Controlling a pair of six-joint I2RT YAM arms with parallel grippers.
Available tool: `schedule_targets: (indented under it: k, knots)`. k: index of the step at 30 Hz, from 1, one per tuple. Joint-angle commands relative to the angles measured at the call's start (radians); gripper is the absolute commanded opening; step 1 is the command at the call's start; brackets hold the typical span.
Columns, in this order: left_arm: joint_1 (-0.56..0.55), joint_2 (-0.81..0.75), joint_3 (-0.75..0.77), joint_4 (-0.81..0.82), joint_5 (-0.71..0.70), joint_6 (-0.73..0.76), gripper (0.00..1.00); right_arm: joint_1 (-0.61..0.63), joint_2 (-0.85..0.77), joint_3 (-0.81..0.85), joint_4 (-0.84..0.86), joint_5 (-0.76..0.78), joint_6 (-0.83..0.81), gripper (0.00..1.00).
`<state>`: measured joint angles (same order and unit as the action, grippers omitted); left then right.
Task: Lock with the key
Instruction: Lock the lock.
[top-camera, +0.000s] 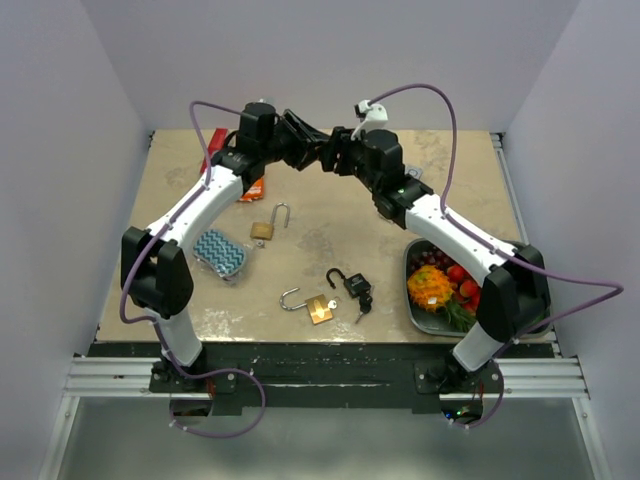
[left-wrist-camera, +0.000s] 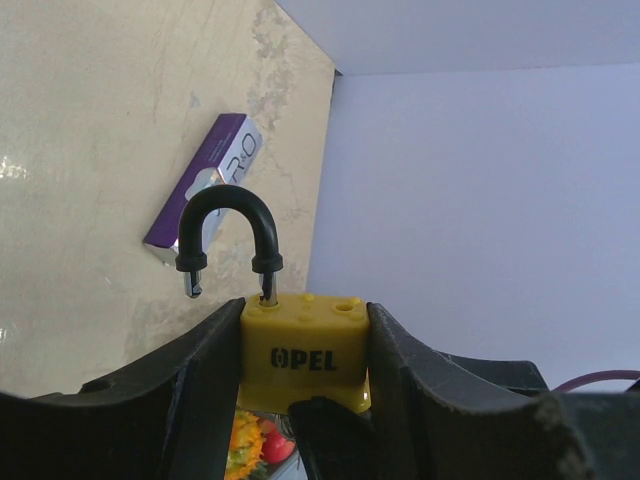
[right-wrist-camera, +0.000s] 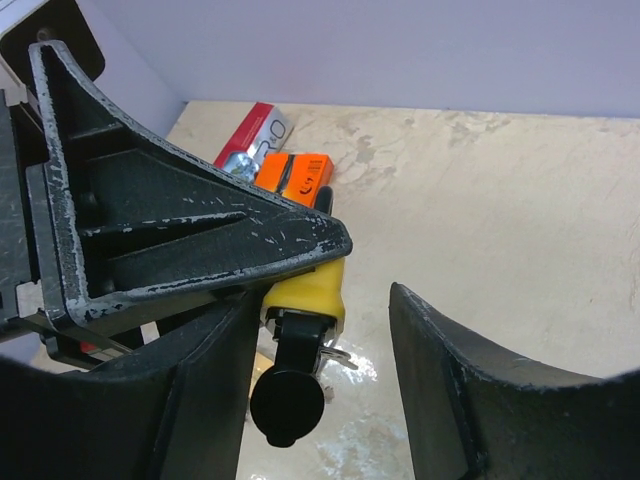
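Both arms are arching up off the near edge, the left arm from seven o'clock and the right arm from five, and they're meeting nose to nose up at twelve. The left gripper is pointing toward three o'clock, its fingers clamping a yellow padlock (pinched on both flanks). The right gripper is pointing toward nine, its jaws standing apart either side of the left gripper's tip.

Fruit tray near right edge; chevron-patterned pouch at left; purple box near wall
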<state>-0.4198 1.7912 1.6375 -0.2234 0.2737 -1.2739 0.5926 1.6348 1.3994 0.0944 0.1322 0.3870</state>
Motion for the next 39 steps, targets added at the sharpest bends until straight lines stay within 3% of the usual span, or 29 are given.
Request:
schedule_targets:
  k: [1, 6, 10, 12, 13, 17, 18, 19, 20, 22, 23, 26, 29, 32, 33, 34, 36, 38, 39]
  knots:
    - [0.001, -0.05, 0.013, 0.104, 0.03, -0.053, 0.0, 0.007, 0.006, 0.041, 0.045, 0.052, 0.016, 0.56]
    - [-0.002, -0.053, 0.004, 0.117, 0.035, -0.062, 0.0, 0.01, 0.026, 0.055, 0.05, 0.064, 0.015, 0.49]
    - [-0.004, -0.064, -0.01, 0.125, 0.029, -0.062, 0.0, 0.01, 0.04, 0.076, 0.042, 0.02, 0.035, 0.11]
    - [-0.001, -0.075, -0.022, 0.121, 0.021, -0.051, 0.04, 0.012, 0.036, 0.081, 0.033, -0.011, 0.038, 0.0]
    - [0.001, -0.081, -0.03, 0.118, 0.013, -0.047, 0.05, 0.01, 0.033, 0.079, 0.033, -0.019, 0.042, 0.0]
    - [0.024, -0.113, -0.08, 0.14, 0.015, -0.036, 0.26, -0.008, 0.011, 0.075, 0.027, -0.091, 0.058, 0.0]
    - [0.036, -0.118, -0.097, 0.144, 0.015, -0.03, 0.43, -0.016, 0.001, 0.076, 0.021, -0.114, 0.062, 0.0]
    - [0.044, -0.124, -0.106, 0.153, 0.016, -0.025, 0.51, -0.02, -0.003, 0.072, 0.021, -0.123, 0.062, 0.0]
    - [0.059, -0.137, -0.116, 0.153, 0.016, -0.021, 0.69, -0.023, -0.01, 0.07, 0.018, -0.128, 0.067, 0.0]
    - [0.078, -0.153, -0.146, 0.15, 0.022, -0.009, 0.93, -0.042, -0.024, 0.064, 0.014, -0.156, 0.078, 0.0]
    - [0.085, -0.171, -0.159, 0.144, 0.024, -0.001, 0.99, -0.05, -0.032, 0.062, 0.014, -0.17, 0.082, 0.0]
    - [0.15, -0.216, -0.218, 0.11, 0.045, 0.051, 0.99, -0.083, -0.058, 0.055, 0.019, -0.253, 0.093, 0.0]
    - [0.208, -0.275, -0.294, 0.111, 0.085, 0.193, 0.99, -0.126, -0.093, 0.035, 0.025, -0.388, 0.075, 0.0]
    - [0.248, -0.337, -0.331, 0.116, 0.081, 0.503, 0.99, -0.192, -0.119, 0.02, 0.022, -0.634, 0.058, 0.0]
    - [0.256, -0.349, -0.341, 0.121, 0.096, 0.691, 0.99, -0.218, -0.125, 0.016, 0.002, -0.69, 0.047, 0.0]
    - [0.266, -0.363, -0.346, 0.146, 0.221, 0.816, 0.99, -0.229, -0.133, 0.012, -0.014, -0.741, 0.021, 0.0]
    - [0.283, -0.38, -0.318, 0.096, 0.272, 1.071, 0.99, -0.244, -0.159, 0.01, -0.088, -0.873, -0.022, 0.0]
    - [0.326, -0.386, -0.291, -0.026, 0.349, 1.198, 0.99, -0.247, -0.176, 0.004, -0.146, -0.978, -0.095, 0.0]
    - [0.338, -0.389, -0.275, -0.06, 0.404, 1.363, 0.99, -0.246, -0.191, 0.003, -0.203, -1.012, -0.115, 0.0]
